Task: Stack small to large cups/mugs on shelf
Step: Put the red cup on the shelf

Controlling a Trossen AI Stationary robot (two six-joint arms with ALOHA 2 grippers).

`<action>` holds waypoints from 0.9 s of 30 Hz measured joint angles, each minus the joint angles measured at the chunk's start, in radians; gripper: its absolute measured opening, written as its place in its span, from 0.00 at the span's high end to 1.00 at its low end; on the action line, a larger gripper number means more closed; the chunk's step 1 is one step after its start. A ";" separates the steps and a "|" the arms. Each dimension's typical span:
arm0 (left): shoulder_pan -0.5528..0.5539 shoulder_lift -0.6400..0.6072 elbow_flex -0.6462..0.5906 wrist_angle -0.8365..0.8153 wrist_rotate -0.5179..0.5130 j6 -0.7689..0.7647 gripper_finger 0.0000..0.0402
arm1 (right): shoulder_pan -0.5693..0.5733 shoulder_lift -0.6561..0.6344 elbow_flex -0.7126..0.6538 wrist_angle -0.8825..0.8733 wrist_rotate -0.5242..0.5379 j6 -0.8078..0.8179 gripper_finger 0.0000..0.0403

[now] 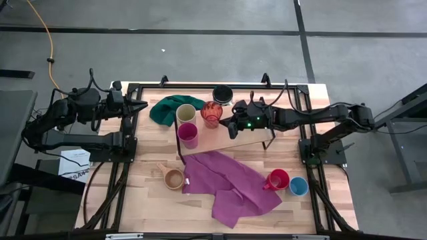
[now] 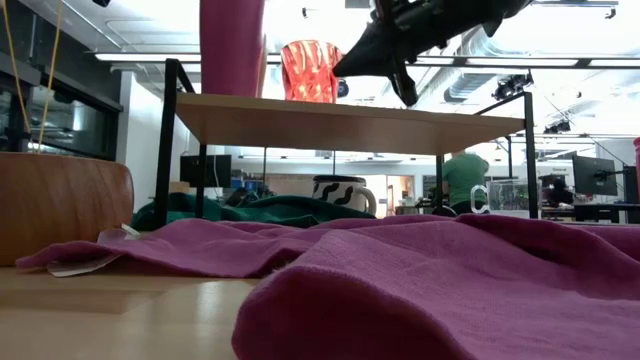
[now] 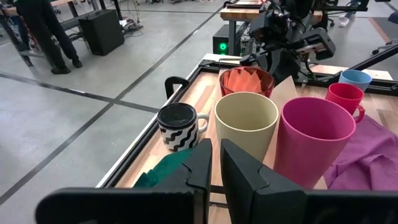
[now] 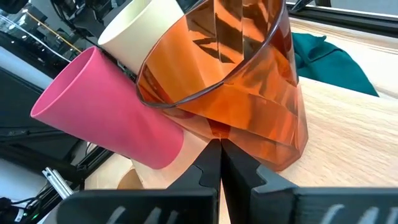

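Observation:
On the shelf [image 1: 248,140] stand a cream cup [image 1: 186,113], a magenta cup [image 1: 188,134] and a translucent red cup [image 1: 211,113]. My right gripper [image 1: 227,124] is shut, its fingertips level at the red cup's right side, low on its wall. My left gripper [image 1: 141,105] hovers shut and holding nothing over the table's far left edge, pointing at the cups. The striped mug [image 1: 223,94] stands on the table behind the shelf. A tan wooden cup [image 1: 173,178], a red handled mug [image 1: 277,179] and a blue cup [image 1: 298,186] stand on the near part of the table. My right gripper [image 4: 221,149] has its shut fingertips right at the translucent red cup's lower wall [image 4: 249,140], coming level from the table's right side. I cannot tell whether they touch it. The cup stands upright on the shelf.
A purple cloth [image 1: 230,183] lies spread on the table in front of the shelf, partly under it. A green cloth [image 1: 165,107] is bunched at the far left beside the cream cup. A person stands in the room beyond the table in the left wrist view.

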 joint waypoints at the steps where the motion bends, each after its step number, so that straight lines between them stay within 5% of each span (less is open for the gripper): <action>1: 0.000 0.000 0.000 0.000 0.000 0.000 0.94 | -0.003 0.000 0.000 0.000 -0.002 0.000 1.00; 27: 0.000 0.000 0.000 0.014 -0.014 -0.011 0.94 | -0.038 -0.001 0.000 0.046 -0.055 -0.011 1.00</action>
